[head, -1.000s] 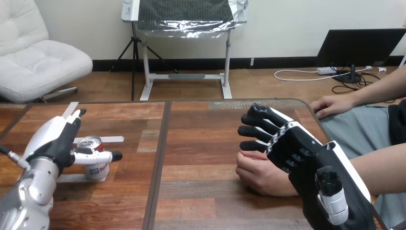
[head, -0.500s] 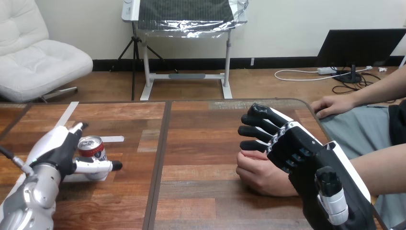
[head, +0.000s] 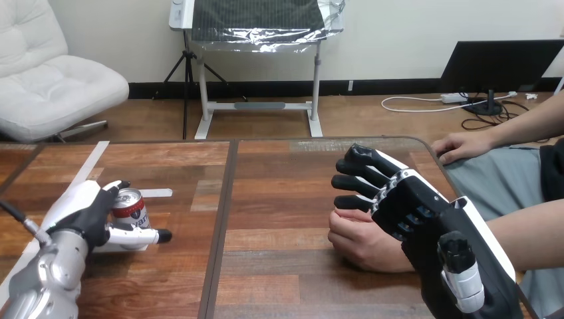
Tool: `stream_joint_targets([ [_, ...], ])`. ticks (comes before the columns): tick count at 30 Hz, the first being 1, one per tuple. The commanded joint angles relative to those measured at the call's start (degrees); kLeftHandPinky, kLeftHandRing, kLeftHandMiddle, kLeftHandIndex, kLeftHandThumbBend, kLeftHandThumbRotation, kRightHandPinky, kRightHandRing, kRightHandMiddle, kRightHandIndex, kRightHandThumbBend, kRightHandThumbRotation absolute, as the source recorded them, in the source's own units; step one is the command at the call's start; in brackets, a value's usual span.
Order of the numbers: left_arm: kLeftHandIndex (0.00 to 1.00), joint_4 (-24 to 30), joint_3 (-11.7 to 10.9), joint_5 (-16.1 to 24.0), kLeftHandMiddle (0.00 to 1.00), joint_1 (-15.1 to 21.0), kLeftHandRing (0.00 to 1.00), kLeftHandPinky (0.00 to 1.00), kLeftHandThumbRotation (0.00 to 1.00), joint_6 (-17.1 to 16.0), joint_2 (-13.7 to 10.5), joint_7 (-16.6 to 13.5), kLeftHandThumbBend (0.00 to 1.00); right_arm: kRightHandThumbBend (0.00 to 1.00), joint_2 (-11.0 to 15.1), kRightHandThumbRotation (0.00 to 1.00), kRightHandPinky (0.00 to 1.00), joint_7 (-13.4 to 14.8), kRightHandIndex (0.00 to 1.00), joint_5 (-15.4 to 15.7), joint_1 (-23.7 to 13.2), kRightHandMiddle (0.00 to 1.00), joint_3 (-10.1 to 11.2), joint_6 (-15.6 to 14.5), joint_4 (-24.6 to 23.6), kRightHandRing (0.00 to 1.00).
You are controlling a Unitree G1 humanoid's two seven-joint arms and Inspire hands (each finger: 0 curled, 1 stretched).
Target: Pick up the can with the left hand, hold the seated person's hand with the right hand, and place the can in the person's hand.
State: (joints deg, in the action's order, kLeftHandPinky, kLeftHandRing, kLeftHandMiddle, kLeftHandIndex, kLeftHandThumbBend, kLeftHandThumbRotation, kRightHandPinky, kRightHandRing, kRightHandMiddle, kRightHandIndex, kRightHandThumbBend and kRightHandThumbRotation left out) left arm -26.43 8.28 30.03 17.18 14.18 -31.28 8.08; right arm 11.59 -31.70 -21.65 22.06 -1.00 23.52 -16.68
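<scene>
Two robot hands here. Over on the left side of the worktop [head: 279,199], the left hand [head: 83,214] has its thumb and fingers wrapped round the can [head: 130,207], and the can's base is hidden behind the thumb. Further right, the right hand [head: 416,209] is held in the air by the person's hand [head: 359,242], fingers loosely bent and not closed round it.

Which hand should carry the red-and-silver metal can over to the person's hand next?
Left. The left hand has its fingers curled round the red-and-silver metal can, while the right hand is open and empty.
</scene>
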Motion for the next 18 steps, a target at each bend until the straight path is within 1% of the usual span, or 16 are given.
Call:
stream_joint_targets([
  [1, 0.90, 0.3, 0.6, 1.0, 0.90, 5.4, 0.91, 0.96, 0.37, 0.8, -0.8, -0.2, 0.87, 0.95, 0.2, 0.87, 0.78, 0.3, 0.86, -0.8, -1.7, 0.86, 0.9, 0.6, -2.1, 0.84],
  [5, 0.89, 0.1, 0.7, 0.9, 0.89, 5.6, 0.90, 0.96, 0.36, 1.3, -0.7, -0.2, 0.87, 0.95, 0.2, 0.87, 0.78, 0.3, 0.86, -0.9, -1.7, 0.86, 0.9, 0.6, -2.1, 0.84],
  [15, 0.86, -1.1, 1.0, 0.7, 0.86, 6.2, 0.89, 0.97, 0.32, 1.0, -0.4, -0.6, 0.85, 0.95, 0.3, 0.87, 0.78, 0.3, 0.86, -1.1, -1.7, 0.86, 1.0, 0.5, -2.2, 0.84],
  [18, 0.86, -1.5, 1.0, 0.7, 0.86, 6.4, 0.87, 0.96, 0.30, 0.9, -0.3, -0.8, 0.84, 0.95, 0.3, 0.86, 0.78, 0.3, 0.86, -1.2, -1.7, 0.86, 0.9, 0.4, -2.4, 0.84],
])
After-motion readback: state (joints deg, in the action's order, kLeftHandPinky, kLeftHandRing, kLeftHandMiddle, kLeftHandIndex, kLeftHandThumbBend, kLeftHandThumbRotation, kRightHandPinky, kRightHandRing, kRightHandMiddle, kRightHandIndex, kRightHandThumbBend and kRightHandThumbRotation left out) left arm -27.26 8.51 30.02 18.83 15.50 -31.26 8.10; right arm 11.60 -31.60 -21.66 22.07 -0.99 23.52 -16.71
